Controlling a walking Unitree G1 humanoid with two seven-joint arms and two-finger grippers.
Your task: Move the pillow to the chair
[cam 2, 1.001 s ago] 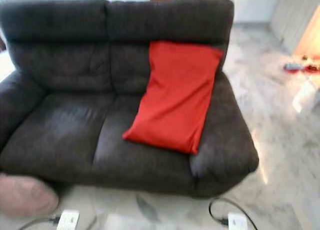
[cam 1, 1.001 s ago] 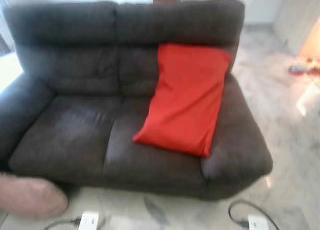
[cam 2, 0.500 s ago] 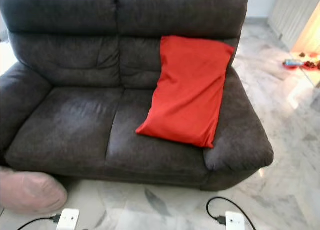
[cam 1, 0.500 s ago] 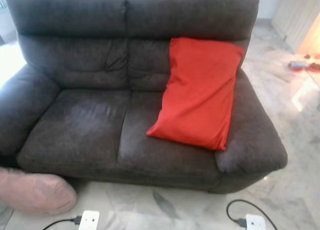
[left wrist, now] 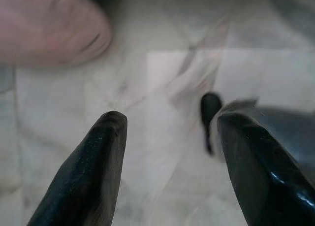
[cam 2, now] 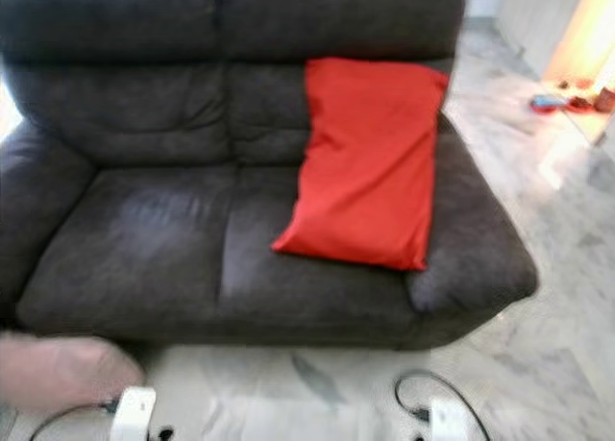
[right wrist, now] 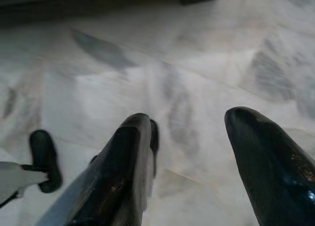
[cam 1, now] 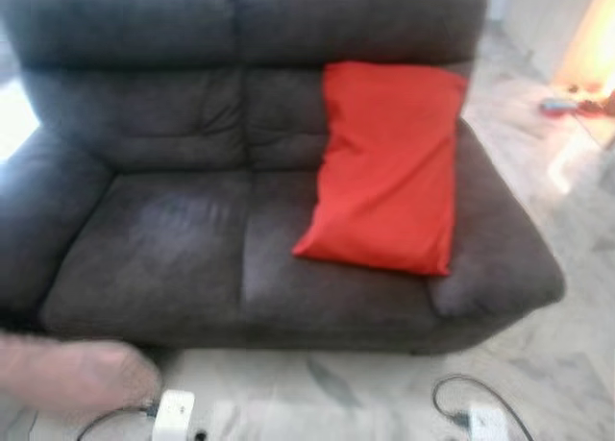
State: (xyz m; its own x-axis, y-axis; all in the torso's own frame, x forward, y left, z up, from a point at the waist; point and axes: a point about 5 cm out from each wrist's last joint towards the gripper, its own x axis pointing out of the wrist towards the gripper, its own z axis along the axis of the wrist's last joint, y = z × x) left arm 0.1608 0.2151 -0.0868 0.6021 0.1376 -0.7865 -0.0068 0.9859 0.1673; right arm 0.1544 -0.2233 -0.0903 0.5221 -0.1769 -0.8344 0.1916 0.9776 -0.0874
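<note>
A red pillow (cam 1: pixel 386 168) leans against the backrest on the right seat of a dark grey two-seat sofa (cam 1: pixel 163 239), its lower end resting on the cushion. My left gripper (left wrist: pixel 170 162) hangs open above the marble floor, nothing between its black fingers. My right gripper (right wrist: pixel 197 167) is also open over the floor, holding nothing. Both are low in front of the sofa, well away from the pillow.
A pink rounded cushion (cam 1: pixel 72 374) lies on the floor by the sofa's front left corner. Two white parts of my own arms, with black cables, show above the marble floor in front. Small coloured items (cam 2: pixel 557 100) sit on the floor at the far right.
The whole picture has shifted and blurred as the camera moved; the sofa sits slightly higher and larger in view. The pillow rests where it was.
</note>
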